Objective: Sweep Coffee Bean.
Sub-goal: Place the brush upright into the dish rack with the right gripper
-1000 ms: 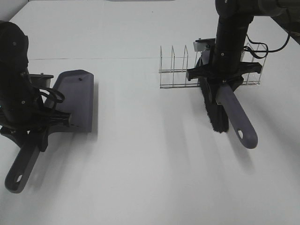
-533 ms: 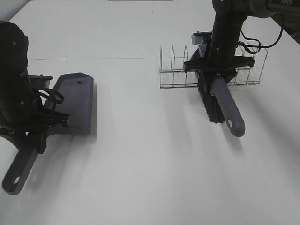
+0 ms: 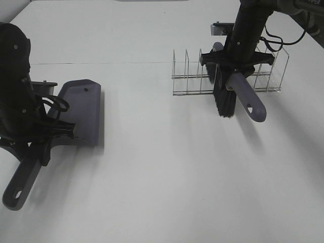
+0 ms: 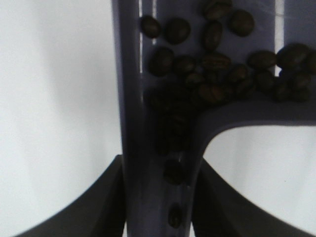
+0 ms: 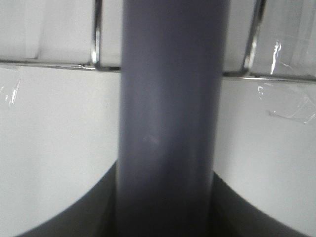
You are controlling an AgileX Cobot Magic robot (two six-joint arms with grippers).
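Note:
The purple-grey dustpan rests on the white table at the left. My left gripper is shut on its handle. In the left wrist view the handle runs between my dark fingers, and several coffee beans lie piled in the pan against its back wall. The beans cannot be made out in the exterior view. My right gripper is shut on the brush handle, holding the brush with its black bristles just in front of the wire rack. The handle fills the right wrist view.
A thin wire rack with upright dividers stands at the back right, taped to the table; its wires show in the right wrist view. A cable hangs off the right arm. The white table spreads between the two arms.
My right arm has carried the brush back toward the wire rack. The left arm and dustpan have hardly moved.

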